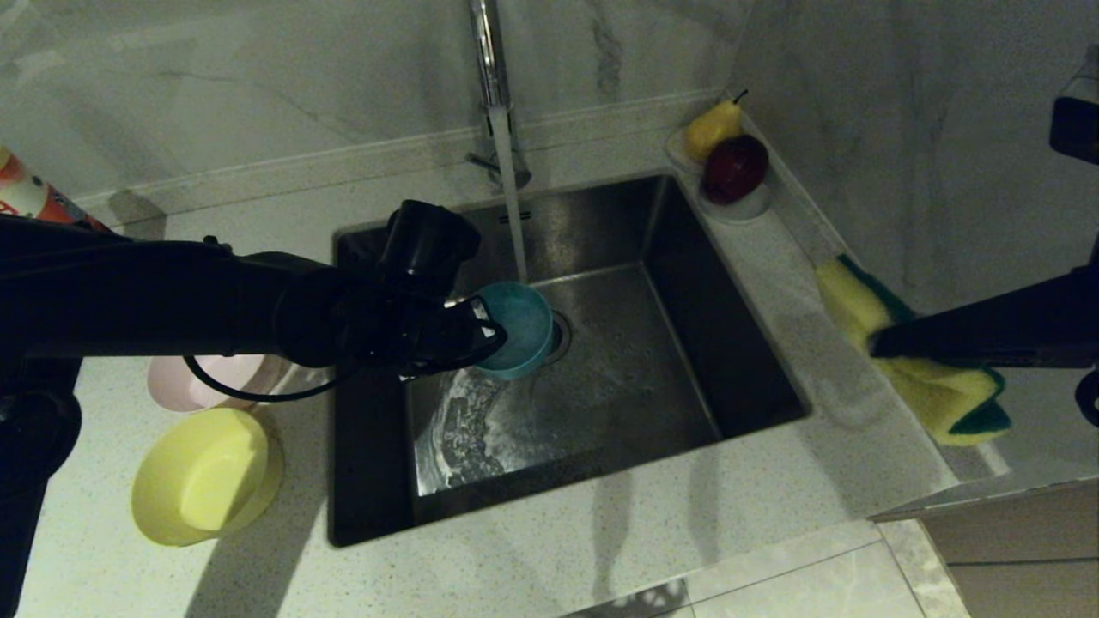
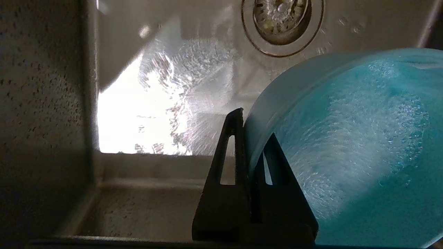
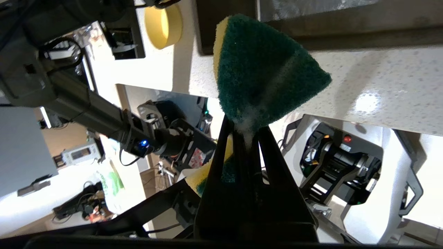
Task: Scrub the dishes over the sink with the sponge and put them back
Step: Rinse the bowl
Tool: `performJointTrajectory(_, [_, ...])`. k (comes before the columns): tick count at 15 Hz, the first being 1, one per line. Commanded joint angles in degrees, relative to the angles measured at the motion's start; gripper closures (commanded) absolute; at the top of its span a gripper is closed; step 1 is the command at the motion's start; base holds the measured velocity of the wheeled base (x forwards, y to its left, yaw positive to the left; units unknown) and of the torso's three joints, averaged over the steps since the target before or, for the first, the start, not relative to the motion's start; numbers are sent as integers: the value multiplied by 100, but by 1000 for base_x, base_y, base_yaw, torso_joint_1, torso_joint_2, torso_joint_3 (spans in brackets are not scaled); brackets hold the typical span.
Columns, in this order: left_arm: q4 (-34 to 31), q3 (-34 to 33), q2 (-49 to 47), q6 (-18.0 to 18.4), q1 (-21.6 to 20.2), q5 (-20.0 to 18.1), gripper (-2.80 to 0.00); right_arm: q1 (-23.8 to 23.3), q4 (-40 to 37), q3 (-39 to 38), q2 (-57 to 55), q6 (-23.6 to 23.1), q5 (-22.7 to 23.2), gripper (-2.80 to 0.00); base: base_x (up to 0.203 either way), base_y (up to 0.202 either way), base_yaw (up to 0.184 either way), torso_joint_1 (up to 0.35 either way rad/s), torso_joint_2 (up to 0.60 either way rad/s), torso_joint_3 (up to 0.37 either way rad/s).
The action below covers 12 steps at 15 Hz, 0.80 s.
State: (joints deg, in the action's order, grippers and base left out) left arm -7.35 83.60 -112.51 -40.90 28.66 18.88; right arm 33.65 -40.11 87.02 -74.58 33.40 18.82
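Over the sink (image 1: 738, 360), the robot's left arm reaches level across from the worktop's left side, its left gripper (image 1: 485, 330) clamped on the rim of the light blue bowl (image 1: 519, 330). The bowl hangs roughly upright above the basin floor, just beside the drain strainer (image 2: 280, 20), with the tap's stream (image 1: 513, 215) falling at its upper edge. In the left wrist view the two dark fingers (image 2: 228, 155) pinch the wall of the bowl, one outside and one inside, and froth coats its inner face.

At the worktop's right edge, the right arm comes in from the side, its right gripper (image 3: 247, 133) closed on the sponge (image 3: 263, 69). The sponge is folded, green face and yellow foam both showing, and appears to hang just above the counter rather than rest on it.

On the worktop's left side sit the yellow bowl (image 1: 206, 476), near the front edge, and the pale pink bowl (image 1: 215, 378), partly hidden behind the left arm. At the back right corner a white dish (image 1: 747, 206) holds a pear (image 1: 713, 129) and a red apple (image 1: 735, 167).
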Motion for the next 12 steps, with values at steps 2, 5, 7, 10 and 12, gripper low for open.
performJointTrajectory(2, [32,76,-51,-23,17,1,0,-7,1,-61,-21,17,61,0,0,0,0,0,0,0])
performJointTrajectory(5, [41,174,-129,-23,34,-4,0,-16,281,-190,-7,26,70,0,0,0,0,0,0,0])
performJointTrajectory(7, [24,209,-140,-29,52,-7,0,-16,354,-238,5,35,70,0,0,0,0,0,0,0])
performJointTrajectory(10, [14,148,-88,-32,88,1,0,-16,354,-229,15,35,70,0,0,0,0,0,0,0])
performJointTrajectory(12, [-23,121,-59,-94,122,10,0,-16,346,-238,40,35,64,0,0,0,0,0,0,0])
